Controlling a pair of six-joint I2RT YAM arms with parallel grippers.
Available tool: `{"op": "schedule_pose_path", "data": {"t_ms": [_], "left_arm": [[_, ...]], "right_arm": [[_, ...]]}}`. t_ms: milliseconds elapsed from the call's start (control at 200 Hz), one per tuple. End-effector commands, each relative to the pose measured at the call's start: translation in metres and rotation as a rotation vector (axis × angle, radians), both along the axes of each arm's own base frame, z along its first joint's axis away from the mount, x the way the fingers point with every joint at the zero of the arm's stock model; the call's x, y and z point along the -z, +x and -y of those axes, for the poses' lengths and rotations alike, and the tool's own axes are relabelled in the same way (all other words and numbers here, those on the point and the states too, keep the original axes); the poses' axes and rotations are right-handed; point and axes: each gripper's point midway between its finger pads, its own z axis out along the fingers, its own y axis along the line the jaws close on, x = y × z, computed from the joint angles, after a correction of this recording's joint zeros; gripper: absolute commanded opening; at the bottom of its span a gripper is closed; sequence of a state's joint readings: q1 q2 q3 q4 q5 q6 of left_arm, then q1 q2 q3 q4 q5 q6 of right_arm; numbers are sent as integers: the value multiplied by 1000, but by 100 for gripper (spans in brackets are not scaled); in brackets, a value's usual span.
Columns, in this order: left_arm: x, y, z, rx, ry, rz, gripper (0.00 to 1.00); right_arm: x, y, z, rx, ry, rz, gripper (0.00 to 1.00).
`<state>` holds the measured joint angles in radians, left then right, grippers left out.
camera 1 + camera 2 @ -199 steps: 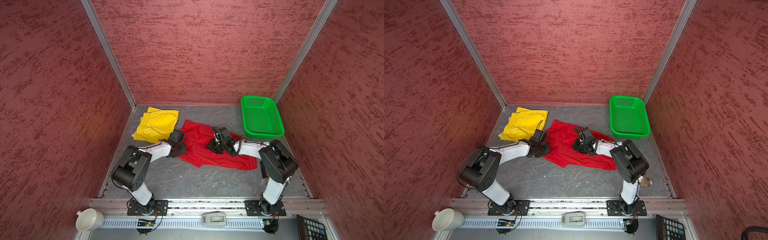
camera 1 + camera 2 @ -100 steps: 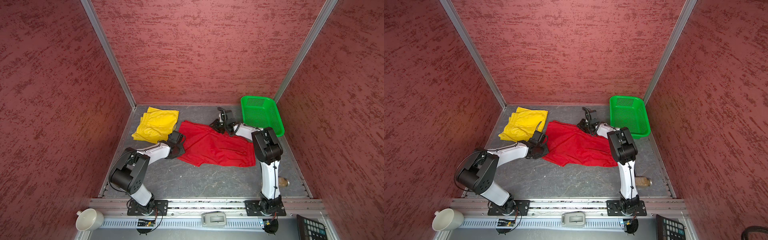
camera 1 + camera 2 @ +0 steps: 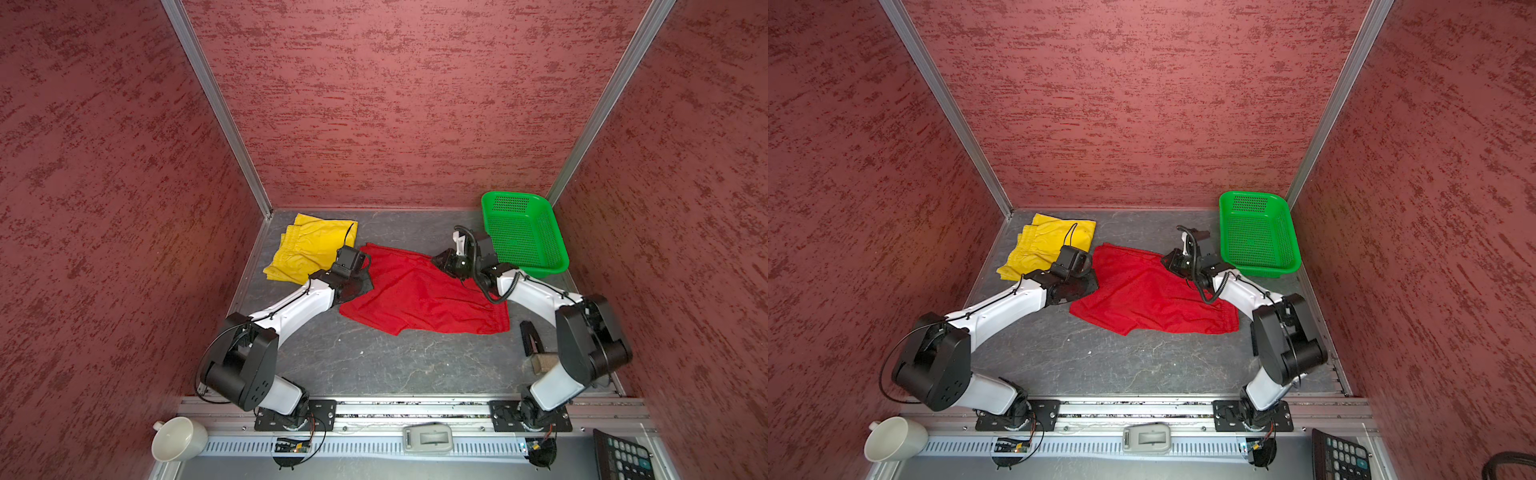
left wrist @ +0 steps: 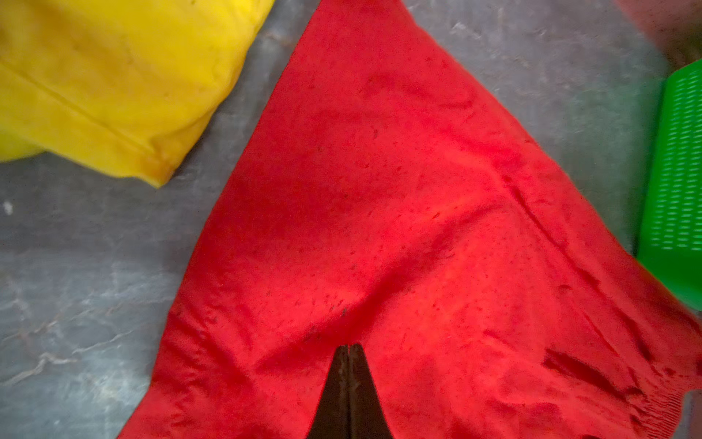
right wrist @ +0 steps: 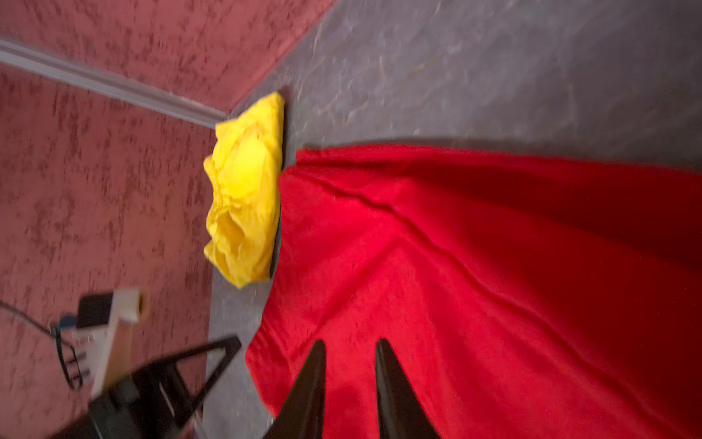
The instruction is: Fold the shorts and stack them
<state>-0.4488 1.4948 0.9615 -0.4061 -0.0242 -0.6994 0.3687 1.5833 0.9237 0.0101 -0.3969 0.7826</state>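
The thin bright red fabric shorts [image 3: 424,291] lie spread on the grey counter [image 3: 374,361], long axis running gripper to gripper: the left gripper [image 4: 348,347] shut and empty above their left part, the right gripper [image 5: 351,346] slightly parted above the middle of their far edge.

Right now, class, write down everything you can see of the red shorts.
The red shorts are thin, bright, matte fabric, spread mostly flat and unfolded on the grey table, with shallow creases and a seam line. They lie between the yellow shorts and the green basket, a strip of table separating them from the yellow pair. The shut left hand hovers empty above the left part, where creases gather; the right hand, jaws slightly apart, hovers above the middle of the far edge.
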Motion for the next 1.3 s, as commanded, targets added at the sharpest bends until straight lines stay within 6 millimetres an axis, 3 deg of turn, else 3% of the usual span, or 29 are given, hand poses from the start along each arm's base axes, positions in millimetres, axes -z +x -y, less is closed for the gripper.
{"op": "schedule_pose_path", "data": {"t_ms": [0,95,271,416,621,751,817,937,1037,1157,1298], "left_arm": [[19,5,9,25,12,-39,0],[42,-1,8,19,36,-99,0],[76,-27,-11,-4,109,-195,0],[96,-56,-31,-38,151,-256,0],[100,-92,-54,-101,179,-290,0],[98,-113,-64,-123,163,-286,0],[90,-117,-66,-122,154,-272,0],[67,-120,-67,-125,124,-221,0],[50,-125,-71,-158,82,-195,19],[43,-132,-83,-238,11,-198,35],[51,-133,-86,-290,-136,-222,39]], "right_arm": [[37,-25,21,68,-27,-96,18],[57,-37,48,126,-36,-149,17],[77,-41,95,219,-52,-191,18],[99,-51,116,241,-94,-250,18],[131,-102,131,248,-188,-394,17],[124,-121,142,258,-225,-399,21],[110,-117,141,250,-218,-368,24],[64,-105,126,224,-153,-264,27],[35,-105,100,171,-129,-201,29],[30,-115,60,88,-104,-203,29],[50,-124,25,12,-92,-261,29]]}}
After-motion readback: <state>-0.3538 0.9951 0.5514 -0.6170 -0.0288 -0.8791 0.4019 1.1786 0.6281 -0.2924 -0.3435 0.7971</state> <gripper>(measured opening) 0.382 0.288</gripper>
